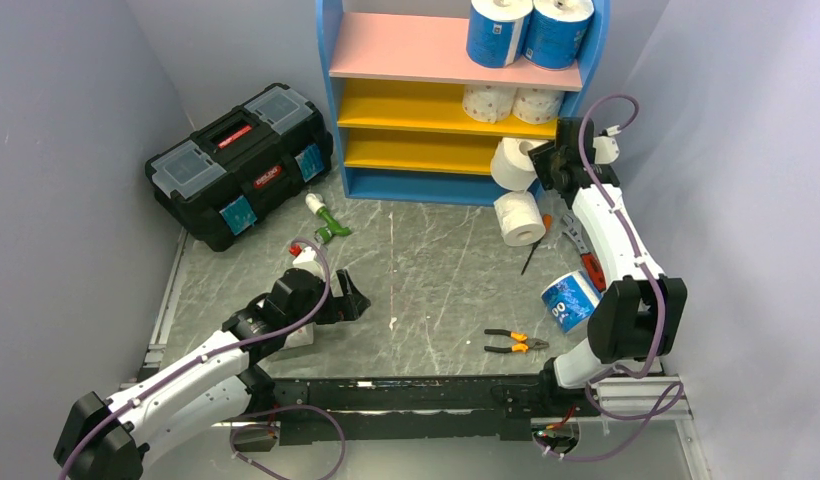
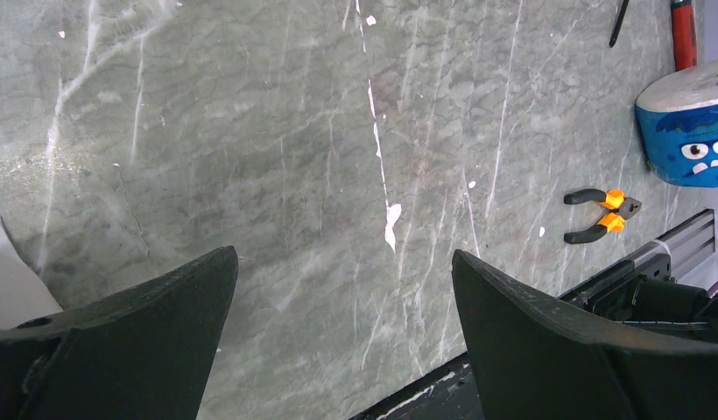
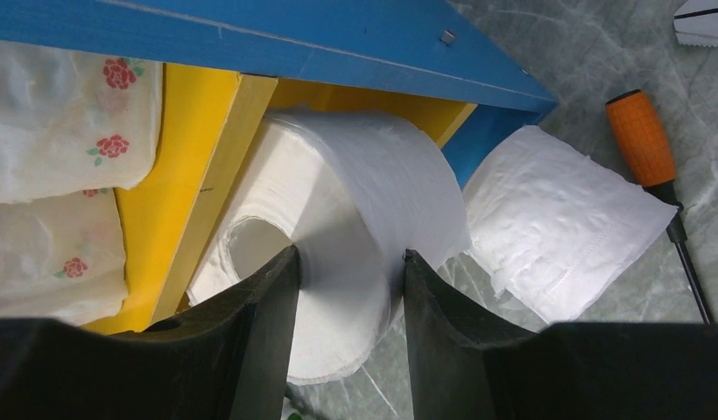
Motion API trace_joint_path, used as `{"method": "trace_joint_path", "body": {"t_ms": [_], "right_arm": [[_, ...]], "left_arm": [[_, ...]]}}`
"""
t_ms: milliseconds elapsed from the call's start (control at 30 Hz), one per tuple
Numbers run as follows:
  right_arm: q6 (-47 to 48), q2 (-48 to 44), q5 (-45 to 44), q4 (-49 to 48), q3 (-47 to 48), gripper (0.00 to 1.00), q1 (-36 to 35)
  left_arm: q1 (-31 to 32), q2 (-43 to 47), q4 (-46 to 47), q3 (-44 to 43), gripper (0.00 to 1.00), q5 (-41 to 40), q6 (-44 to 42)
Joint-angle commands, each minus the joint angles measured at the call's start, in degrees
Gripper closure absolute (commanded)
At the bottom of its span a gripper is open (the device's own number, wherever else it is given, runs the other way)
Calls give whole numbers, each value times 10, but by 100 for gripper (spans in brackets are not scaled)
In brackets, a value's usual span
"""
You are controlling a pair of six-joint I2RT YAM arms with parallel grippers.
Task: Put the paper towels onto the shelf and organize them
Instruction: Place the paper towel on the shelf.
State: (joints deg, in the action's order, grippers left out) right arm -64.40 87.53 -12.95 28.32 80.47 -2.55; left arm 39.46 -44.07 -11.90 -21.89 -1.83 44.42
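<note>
The blue-framed shelf [image 1: 456, 60] stands at the back. Two blue-wrapped rolls [image 1: 498, 30] stand on its pink top board. Two pink-dotted rolls [image 1: 489, 102] lie on the upper yellow board. My right gripper [image 1: 539, 160] is shut on a plain white roll [image 3: 364, 184], held at the right end of the lower yellow board [image 3: 189, 157]. Another white roll [image 1: 519, 218] lies on the table just below it. A blue-wrapped roll [image 1: 569, 300] lies by the right arm and shows in the left wrist view [image 2: 688, 131]. My left gripper [image 2: 342, 254] is open and empty above the table.
A black toolbox [image 1: 241, 165] sits at the back left. A green-handled tool [image 1: 326, 222] lies in front of it. Orange-handled pliers [image 1: 516, 342] lie at the near middle. An orange screwdriver [image 3: 644, 140] lies right of the white rolls. Something white [image 2: 10, 289] lies beside my left gripper.
</note>
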Motion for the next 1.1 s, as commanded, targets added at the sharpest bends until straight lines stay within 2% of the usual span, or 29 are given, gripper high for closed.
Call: {"method": "trace_joint_path", "body": {"t_ms": [0,467,767,1067], "right_arm": [[-16,-3,9,-58,41,70,3],[-6,1,37,-76,26,42,3],[-2,1,45,-84,21,39,3],[-7,-4,66,-132,-12,42,3]], "left_arm": [[0,2,-5,-17,1,-12,-3],[0,-3,-2,-16,1,-10,-3],[0,-9,0,-17,1,-6,-2],[0,-10,1,-15,1,-4,0]]}}
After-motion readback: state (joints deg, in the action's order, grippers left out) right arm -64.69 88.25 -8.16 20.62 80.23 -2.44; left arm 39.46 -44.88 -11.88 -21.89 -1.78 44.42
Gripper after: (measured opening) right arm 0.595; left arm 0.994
